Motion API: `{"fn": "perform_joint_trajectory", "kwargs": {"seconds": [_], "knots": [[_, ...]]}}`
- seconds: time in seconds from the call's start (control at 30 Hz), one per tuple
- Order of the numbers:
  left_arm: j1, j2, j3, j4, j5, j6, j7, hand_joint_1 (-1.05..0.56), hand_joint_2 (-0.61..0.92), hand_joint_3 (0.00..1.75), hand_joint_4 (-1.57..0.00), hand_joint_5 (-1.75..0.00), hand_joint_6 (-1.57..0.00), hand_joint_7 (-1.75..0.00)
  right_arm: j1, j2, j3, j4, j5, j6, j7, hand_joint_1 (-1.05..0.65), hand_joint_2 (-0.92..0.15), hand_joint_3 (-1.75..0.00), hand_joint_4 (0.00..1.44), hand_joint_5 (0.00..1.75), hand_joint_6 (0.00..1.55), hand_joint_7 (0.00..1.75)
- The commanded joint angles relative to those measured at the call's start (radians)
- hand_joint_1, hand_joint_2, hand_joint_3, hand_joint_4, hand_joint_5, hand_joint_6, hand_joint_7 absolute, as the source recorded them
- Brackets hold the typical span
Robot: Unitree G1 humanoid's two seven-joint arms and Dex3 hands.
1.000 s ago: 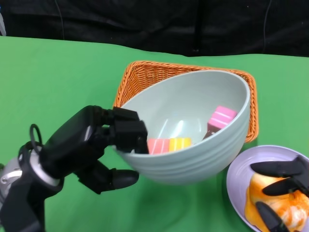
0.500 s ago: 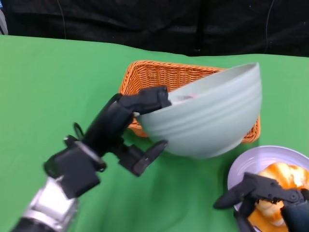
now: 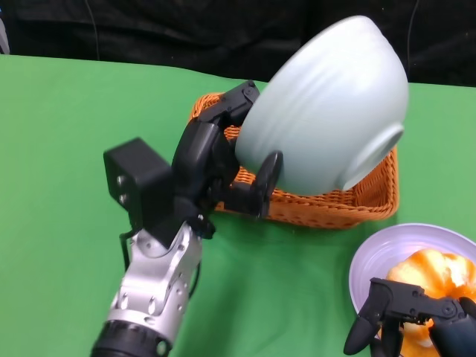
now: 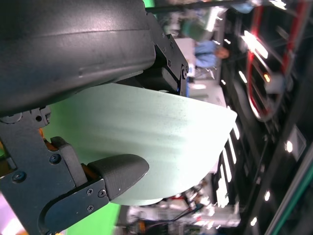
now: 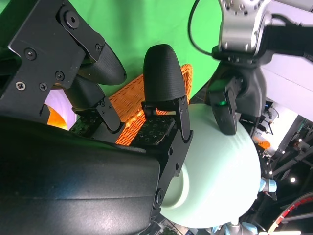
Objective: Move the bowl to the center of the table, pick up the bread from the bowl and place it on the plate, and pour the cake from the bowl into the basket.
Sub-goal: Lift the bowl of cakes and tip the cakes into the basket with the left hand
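Bowl (image 3: 327, 104) upended over basket (image 3: 372, 195), green table (image 3: 67, 149), black backdrop (image 3: 186, 33)

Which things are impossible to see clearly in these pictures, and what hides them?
- Cake: no view shows it; the tipped bowl turns its opening away and covers the basket floor.
- Right robot hand: head view's bottom edge cuts it.
- Bread and plate: partly hidden by that hand, cut by the edge.

A green table cover (image 3: 67, 149) spans the work surface; a black curtain (image 3: 186, 33) hangs along its far edge. In the left wrist view, beyond the table cover, a seated person in a blue top (image 4: 208, 49) and red tubing (image 4: 257, 58) show, blurred
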Motion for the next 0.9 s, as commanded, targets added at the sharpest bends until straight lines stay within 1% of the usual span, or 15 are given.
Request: {"fn": "perform_joint_trajectory", "kwargs": {"seconds": [0.03,0.17,0.23,0.27,0.4,0.5,0.57,0.67,0.73,0.9], "knots": [[-0.035,-0.051,0.068,-0.015,-0.067,0.109,0.041,-0.18,0.23,1.66,-1.06,-1.75,-0.88,-1.75,0.008,-0.009,0.0,0.001,0.001,-0.033,-0.006,0.08,-0.11,-1.72,0.99,1.75,0.87,1.43],[-0.058,-0.12,0.145,-0.031,-0.134,0.253,0.118,-0.14,0.25,1.73,-1.1,-1.75,-0.9,-1.75,0.011,-0.011,-0.001,0.004,0.0,-0.045,-0.01,0.08,-0.12,-1.71,0.98,1.75,0.86,1.42],[-0.065,-0.135,0.167,-0.04,-0.147,0.297,0.134,-0.14,0.27,1.74,-1.11,-1.75,-0.9,-1.75,0.01,-0.012,-0.001,0.009,0.002,-0.052,-0.011,0.08,-0.12,-1.71,0.98,1.75,0.86,1.42],[-0.07,-0.146,0.187,-0.045,-0.169,0.338,0.156,-0.14,0.27,1.74,-1.11,-1.75,-0.9,-1.75,0.011,-0.011,0.0,0.009,0.001,-0.052,-0.011,0.08,-0.12,-1.7,0.98,1.75,0.86,1.42],[-0.095,-0.175,0.255,-0.066,-0.255,0.495,0.255,-0.19,0.36,1.72,-1.09,-1.75,-0.86,-1.75,0.017,-0.01,0.005,0.005,-0.004,-0.051,-0.012,0.07,-0.12,-1.7,0.98,1.75,0.86,1.42],[-0.116,-0.19,0.303,-0.069,-0.323,0.573,0.329,-0.2,0.36,1.69,-1.09,-1.75,-0.85,-1.75,0.017,-0.011,0.006,0.006,-0.005,-0.055,-0.013,0.07,-0.13,-1.7,0.97,1.75,0.86,1.42],[-0.129,-0.201,0.333,-0.07,-0.366,0.613,0.392,-0.22,0.33,1.68,-1.1,-1.75,-0.84,-1.75,0.017,-0.011,0.006,0.007,-0.003,-0.059,-0.014,0.07,-0.13,-1.7,0.97,1.75,0.86,1.42],[-0.139,-0.206,0.351,-0.071,-0.402,0.641,0.453,-0.23,0.32,1.68,-1.1,-1.75,-0.84,-1.75,0.018,-0.011,0.006,0.007,-0.004,-0.061,-0.016,0.07,-0.13,-1.7,0.97,1.75,0.86,1.42],[-0.141,-0.206,0.355,-0.066,-0.42,0.646,0.472,-0.23,0.35,1.67,-1.09,-1.75,-0.79,-1.75,0.018,-0.012,0.006,0.007,-0.007,-0.06,-0.017,0.07,-0.13,-1.7,0.97,1.75,0.86,1.41],[-0.135,-0.205,0.367,-0.059,-0.465,0.646,0.494,-0.24,0.36,1.66,-1.09,-1.75,-0.78,-1.75,0.02,-0.012,0.011,0.003,-0.005,-0.056,-0.013,0.07,-0.13,-1.69,0.97,1.75,0.85,1.41]]}}
